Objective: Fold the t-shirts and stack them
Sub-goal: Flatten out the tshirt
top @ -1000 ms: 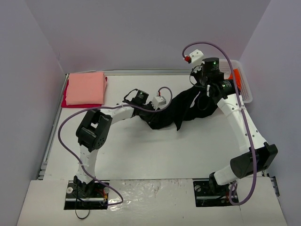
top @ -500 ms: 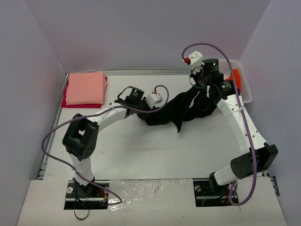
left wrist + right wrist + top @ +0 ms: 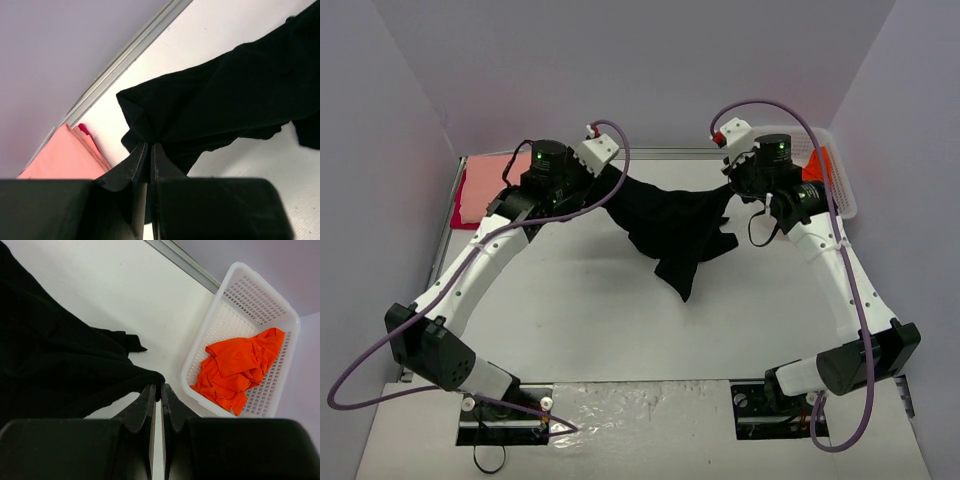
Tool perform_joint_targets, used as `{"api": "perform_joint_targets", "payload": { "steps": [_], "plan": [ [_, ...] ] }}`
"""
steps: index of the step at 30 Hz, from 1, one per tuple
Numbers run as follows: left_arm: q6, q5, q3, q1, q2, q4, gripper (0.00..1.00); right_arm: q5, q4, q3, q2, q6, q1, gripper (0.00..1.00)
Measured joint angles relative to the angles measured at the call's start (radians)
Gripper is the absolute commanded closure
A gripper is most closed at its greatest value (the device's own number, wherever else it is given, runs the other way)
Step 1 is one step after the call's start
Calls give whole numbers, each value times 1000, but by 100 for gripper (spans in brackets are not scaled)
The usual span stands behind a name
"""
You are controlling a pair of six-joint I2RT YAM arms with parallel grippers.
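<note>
- Left pincer [image 3: 150, 146]: both dark fingers rise from the bottom of the frame, drawn together with only a thin slit between them.
- Black shirt [image 3: 225, 100]: a bunched edge is pinched at the fingertips. Folds fan out from the pinch, and the cloth runs up and right, out of frame at the right edge.
- Worktop [image 3: 225, 30]: white, visible above and below the black cloth.
- Pink shirt [image 3: 65, 157]: folded flat at lower left, partly hidden by the pincer body.
- Red shirt [image 3: 83, 129]: a small corner shows at the pink shirt's far edge.
- Rail [image 3: 130, 55]: a pale metal strip along the worktop's far edge, meeting a lilac wall [image 3: 60, 45].
</note>
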Motion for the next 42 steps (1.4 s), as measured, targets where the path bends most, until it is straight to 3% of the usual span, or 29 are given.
{"api": "perform_joint_targets", "payload": {
  "steps": [5, 12, 23, 28, 36, 42],
  "plan": [
    [-2, -51, 72, -3, -26, -66, 97, -8, -5, -3, -7, -1, 0, 100],
    [-11, -116, 310, -1, -25, -166, 98, -27, -13, 36, -38, -6, 0, 100],
    [-18, -220, 574, -12, 68, -194, 98, -232, -100, 44, -188, -20, 5, 100],
    [-13, -247, 732, -41, 235, -227, 98, -331, -189, 80, -248, -35, 7, 100],
    [-8, -238, 1067, -150, 631, -261, 98, -396, -253, 200, -292, -35, 7, 100],
    [8, -225, 1164, -266, 889, -260, 97, -377, -271, 214, -272, -48, 7, 100]
  ]
}}
